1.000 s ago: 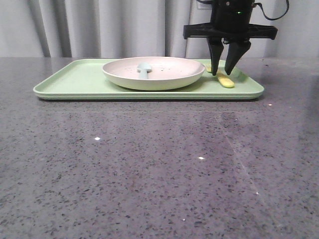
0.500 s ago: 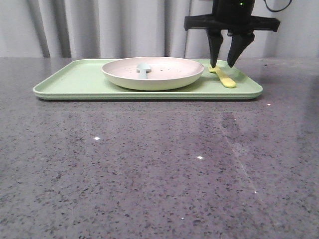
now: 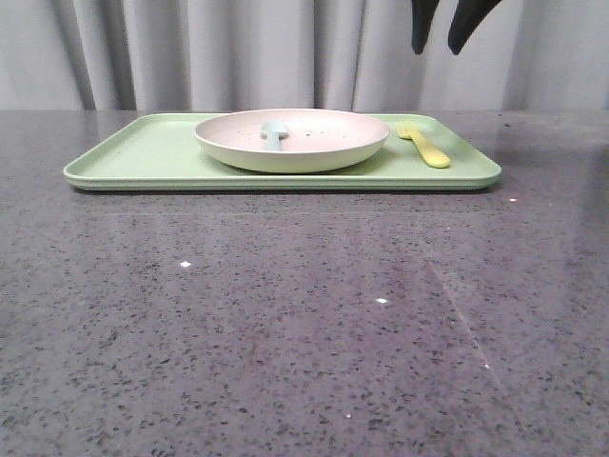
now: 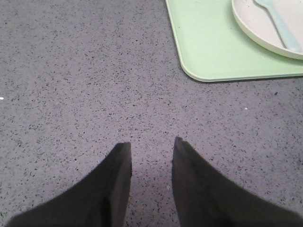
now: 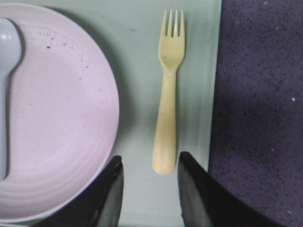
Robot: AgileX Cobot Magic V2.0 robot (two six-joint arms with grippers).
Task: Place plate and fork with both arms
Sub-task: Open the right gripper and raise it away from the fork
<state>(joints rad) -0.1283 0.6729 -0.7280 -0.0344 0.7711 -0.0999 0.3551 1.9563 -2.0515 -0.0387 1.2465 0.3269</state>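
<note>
The cream-pink plate (image 3: 292, 139) sits on the light-green tray (image 3: 143, 152) with a pale blue spoon (image 3: 275, 132) in it. The yellow fork (image 3: 425, 145) lies flat on the tray to the right of the plate, apart from it. In the right wrist view the fork (image 5: 167, 94) lies beside the plate (image 5: 57, 109). My right gripper (image 3: 441, 43) is open and empty, high above the fork at the top of the front view; it also shows in the right wrist view (image 5: 149, 163). My left gripper (image 4: 151, 144) is open and empty over bare table, left of the tray's corner (image 4: 199, 66).
The tray stands at the far side of a grey speckled table (image 3: 304, 324). A grey curtain (image 3: 238, 48) hangs behind it. The tray's right edge (image 5: 214, 85) lies close beside the fork.
My right gripper has risen straight up from beside the fork, open, and now only its fingertips show at the top. The fork stays lying on the tray.
</note>
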